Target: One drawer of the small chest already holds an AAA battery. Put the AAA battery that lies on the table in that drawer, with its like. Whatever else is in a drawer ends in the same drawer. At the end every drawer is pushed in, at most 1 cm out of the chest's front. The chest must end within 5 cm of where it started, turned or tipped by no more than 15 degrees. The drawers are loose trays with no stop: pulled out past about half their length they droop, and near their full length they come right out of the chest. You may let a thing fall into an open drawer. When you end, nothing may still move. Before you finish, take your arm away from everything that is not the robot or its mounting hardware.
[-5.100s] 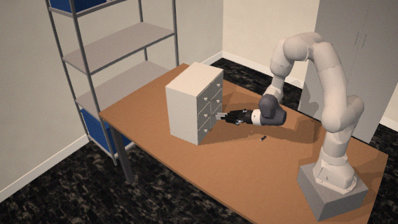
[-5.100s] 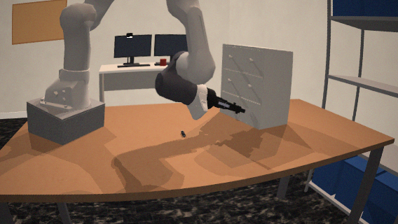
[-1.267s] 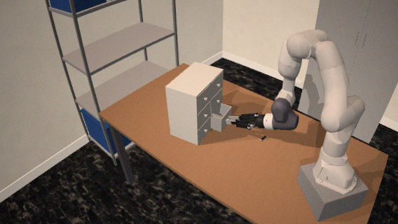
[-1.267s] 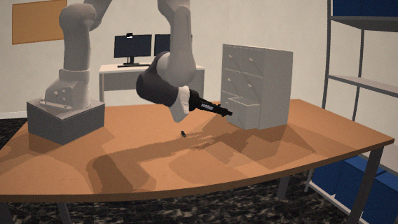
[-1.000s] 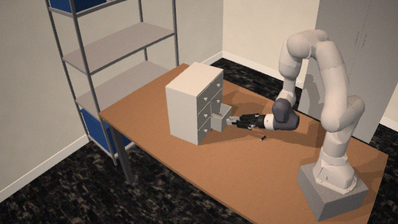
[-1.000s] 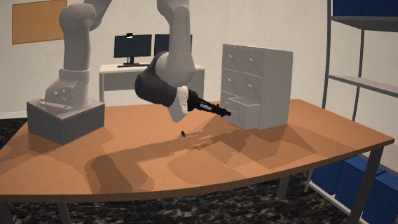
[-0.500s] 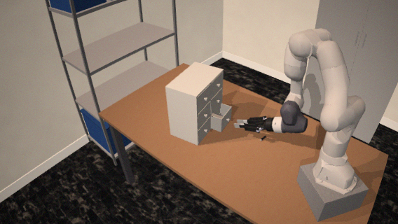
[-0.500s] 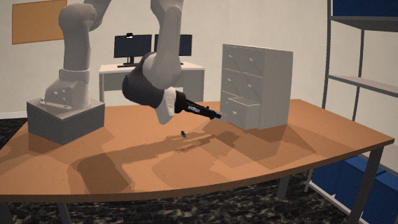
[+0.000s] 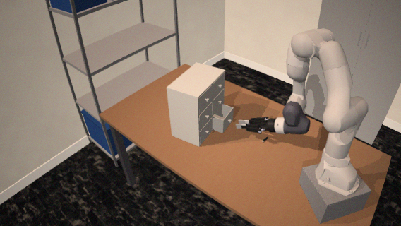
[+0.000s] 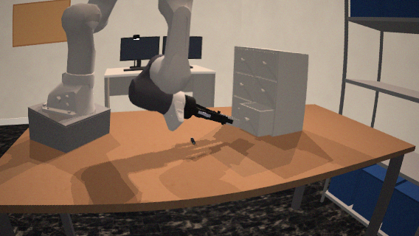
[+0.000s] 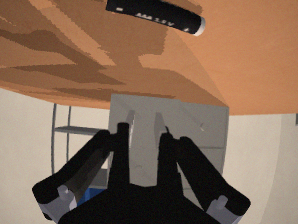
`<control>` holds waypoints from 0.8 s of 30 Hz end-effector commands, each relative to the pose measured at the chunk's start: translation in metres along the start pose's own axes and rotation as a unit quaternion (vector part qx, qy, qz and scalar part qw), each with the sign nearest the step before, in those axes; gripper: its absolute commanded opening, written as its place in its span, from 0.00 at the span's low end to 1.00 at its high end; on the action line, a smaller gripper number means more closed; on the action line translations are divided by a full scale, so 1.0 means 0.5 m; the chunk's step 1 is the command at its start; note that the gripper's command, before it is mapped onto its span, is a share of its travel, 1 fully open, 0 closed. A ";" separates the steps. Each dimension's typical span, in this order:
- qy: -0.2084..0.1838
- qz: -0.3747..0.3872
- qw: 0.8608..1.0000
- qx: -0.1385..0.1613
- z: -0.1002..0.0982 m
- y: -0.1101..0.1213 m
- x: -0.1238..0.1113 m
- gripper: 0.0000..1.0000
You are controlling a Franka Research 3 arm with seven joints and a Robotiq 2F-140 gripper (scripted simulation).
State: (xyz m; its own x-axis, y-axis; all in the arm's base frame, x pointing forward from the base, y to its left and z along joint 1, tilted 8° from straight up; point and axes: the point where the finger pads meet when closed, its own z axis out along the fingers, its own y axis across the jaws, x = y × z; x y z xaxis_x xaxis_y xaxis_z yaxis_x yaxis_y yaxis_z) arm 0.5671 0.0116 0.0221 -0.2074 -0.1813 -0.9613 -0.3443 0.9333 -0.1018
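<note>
The small white chest (image 9: 195, 102) stands on the brown table. One of its lower drawers (image 9: 223, 119) is pulled partly out, and its contents are hidden from me. The chest (image 10: 271, 94) and the drawer (image 10: 254, 117) also show in the exterior view. The AAA battery (image 9: 264, 140) is small and dark and lies on the table below my wrist. It also shows in the exterior view (image 10: 192, 140) and in the wrist view (image 11: 154, 11). My gripper (image 9: 240, 123) lies level, a short way in front of the drawer. Its fingers stand a little apart with nothing between them.
A metal shelf rack (image 9: 116, 53) stands behind the table's far edge, with blue bins on it. The arm's grey base block (image 9: 333, 198) sits at the table's near right corner. A desk with monitors (image 10: 158, 49) stands far behind.
</note>
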 end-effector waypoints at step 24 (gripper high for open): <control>-0.002 -0.004 1.000 0.000 -0.009 -0.024 -0.011 0.20</control>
State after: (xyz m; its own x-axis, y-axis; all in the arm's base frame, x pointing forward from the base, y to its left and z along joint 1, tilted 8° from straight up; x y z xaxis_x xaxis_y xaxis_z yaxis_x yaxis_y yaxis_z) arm 0.5689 0.0026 0.0291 -0.1960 -0.1913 -0.9618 -0.3463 0.9311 -0.1146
